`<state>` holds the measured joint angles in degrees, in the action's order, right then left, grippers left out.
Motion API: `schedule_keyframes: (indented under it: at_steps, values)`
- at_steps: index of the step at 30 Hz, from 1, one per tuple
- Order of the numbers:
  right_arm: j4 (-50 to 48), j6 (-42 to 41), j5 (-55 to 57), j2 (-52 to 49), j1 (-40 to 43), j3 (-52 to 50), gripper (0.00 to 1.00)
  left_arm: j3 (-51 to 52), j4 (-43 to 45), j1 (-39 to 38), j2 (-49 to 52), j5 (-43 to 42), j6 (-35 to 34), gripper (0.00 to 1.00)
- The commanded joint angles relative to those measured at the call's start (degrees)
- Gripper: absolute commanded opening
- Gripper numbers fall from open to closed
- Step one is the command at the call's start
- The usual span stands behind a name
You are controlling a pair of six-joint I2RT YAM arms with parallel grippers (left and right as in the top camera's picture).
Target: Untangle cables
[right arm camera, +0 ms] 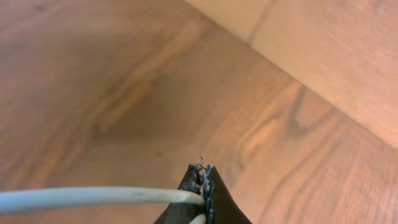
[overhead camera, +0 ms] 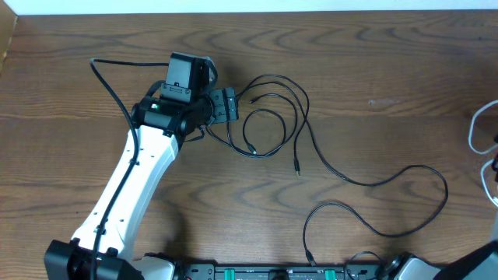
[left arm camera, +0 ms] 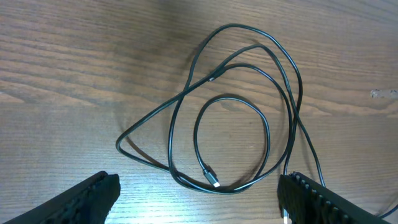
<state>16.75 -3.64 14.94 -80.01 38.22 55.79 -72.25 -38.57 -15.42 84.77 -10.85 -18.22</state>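
Black cables looped on table, left pincer spread above, right pincer (pressed together) pinching white cable.

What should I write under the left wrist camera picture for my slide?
Open left gripper poised above loops of black cable on the wooden table.

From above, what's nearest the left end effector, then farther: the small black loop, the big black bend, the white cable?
From the left end effector:
1. Small black loop, right beside it.
2. Big black bend, lower right.
3. White cable, far right edge.
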Motion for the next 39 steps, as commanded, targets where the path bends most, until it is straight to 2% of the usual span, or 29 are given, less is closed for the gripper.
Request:
schedule_keyframes:
  at_steps: [1, 12, 23, 32, 39]
  values:
    - [0.3, 0.7, 1.4, -3.5, 2.3, 0.9, 0.01, -1.1, 0.0, 0.1, 0.2, -0.5, -0.1, 0.87]
    - [-1.2, -0.6, 1.4, -16.3, 10.5, 0.9, 0.01, -1.1, 0.0, 0.1, 0.2, -0.5, -0.1, 0.87]
    - [-6.2, -1.6, 0.7, -24.9, 20.6, 0.9, 0.01, -1.1, 0.0, 0.1, 0.2, -0.5, -0.1, 0.87]
    - [-13.0, -1.9, -2.2, -26.1, 29.8, 0.9, 0.01, -1.1, 0.0, 0.1, 0.2, -0.5, -0.1, 0.87]
    - [-14.2, -1.9, -8.7, -26.1, 36.3, 1.9, 0.01, -1.1, 0.0, 0.1, 0.2, -0.5, -0.1, 0.87]
